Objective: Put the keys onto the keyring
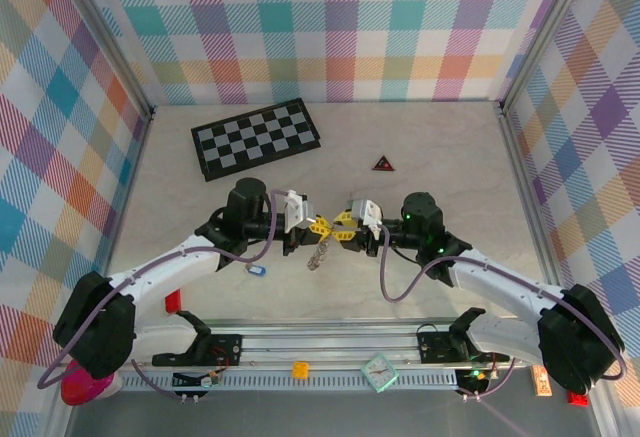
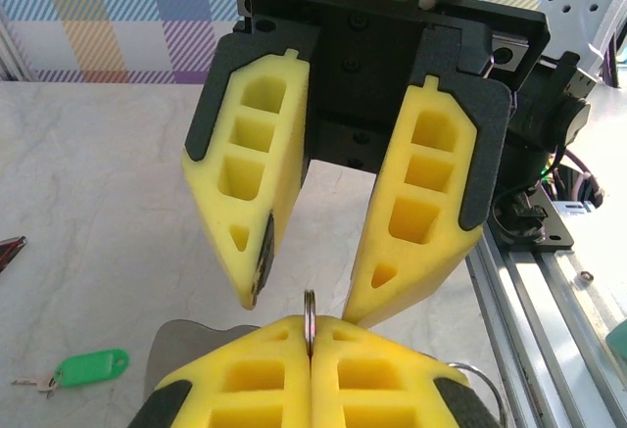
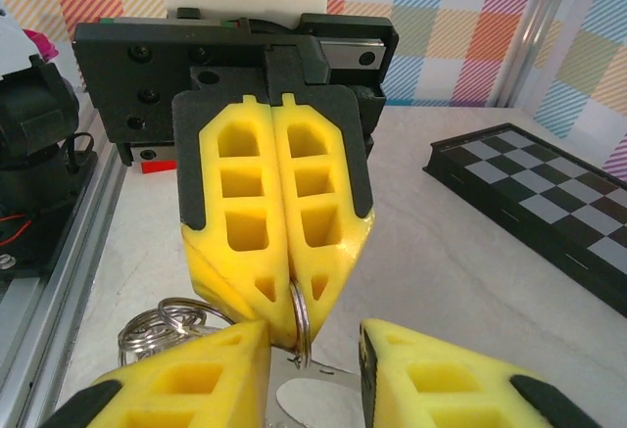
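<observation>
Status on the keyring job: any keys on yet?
Done: nothing threaded. The green key and blue key lie loose on the table. In hand: left gripper is shut on the keyring, with the right gripper open at the ring. Left: pick up and thread both keys.

Bright green key (image 2: pixel 90 366), black-and-white checkerboard (image 1: pixel 257 138)

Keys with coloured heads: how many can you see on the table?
2. The blue key lies beside the left arm in the top view; the green key lies on the table, lower left in the left wrist view. More could be hidden under the arms.
</observation>
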You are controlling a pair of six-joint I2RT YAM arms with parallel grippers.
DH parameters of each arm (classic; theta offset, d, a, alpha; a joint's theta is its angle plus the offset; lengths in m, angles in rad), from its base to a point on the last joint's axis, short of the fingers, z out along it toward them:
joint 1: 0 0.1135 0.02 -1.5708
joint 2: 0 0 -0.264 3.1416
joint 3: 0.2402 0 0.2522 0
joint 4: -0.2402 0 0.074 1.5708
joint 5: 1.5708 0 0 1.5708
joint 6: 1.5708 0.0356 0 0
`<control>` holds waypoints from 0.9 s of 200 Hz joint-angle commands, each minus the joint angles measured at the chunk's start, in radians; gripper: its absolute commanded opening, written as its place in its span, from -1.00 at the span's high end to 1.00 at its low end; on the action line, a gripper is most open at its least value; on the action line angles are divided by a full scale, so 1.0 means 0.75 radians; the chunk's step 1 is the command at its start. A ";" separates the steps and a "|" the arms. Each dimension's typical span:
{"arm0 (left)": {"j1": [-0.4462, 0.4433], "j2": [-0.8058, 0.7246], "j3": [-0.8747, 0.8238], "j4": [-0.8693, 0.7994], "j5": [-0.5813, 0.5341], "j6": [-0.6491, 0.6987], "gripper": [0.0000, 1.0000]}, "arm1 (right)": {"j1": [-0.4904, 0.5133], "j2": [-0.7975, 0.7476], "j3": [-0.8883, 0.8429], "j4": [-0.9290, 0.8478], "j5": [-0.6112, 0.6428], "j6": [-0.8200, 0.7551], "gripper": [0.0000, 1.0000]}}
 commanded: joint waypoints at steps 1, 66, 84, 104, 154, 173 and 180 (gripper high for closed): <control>-0.014 0.004 0.002 0.125 0.089 -0.011 1.00 | 0.004 0.010 0.032 0.043 -0.061 0.001 0.45; -0.015 0.002 -0.006 0.132 0.105 -0.021 1.00 | 0.004 0.059 0.069 -0.022 -0.077 -0.028 0.81; -0.016 0.000 -0.010 0.124 0.102 -0.014 1.00 | 0.005 0.068 0.090 -0.064 -0.081 -0.050 0.98; -0.016 -0.006 -0.014 0.091 0.064 0.007 0.90 | 0.004 0.070 0.111 -0.114 -0.081 -0.077 1.00; -0.056 -0.045 0.033 -0.214 -0.172 0.144 0.67 | 0.027 0.068 0.210 -0.376 -0.050 -0.204 1.00; -0.068 -0.041 0.053 -0.290 -0.201 0.162 0.68 | 0.042 0.083 0.247 -0.451 -0.037 -0.240 1.00; -0.072 -0.041 0.059 -0.307 -0.205 0.169 0.68 | 0.048 0.089 0.260 -0.478 -0.030 -0.252 1.00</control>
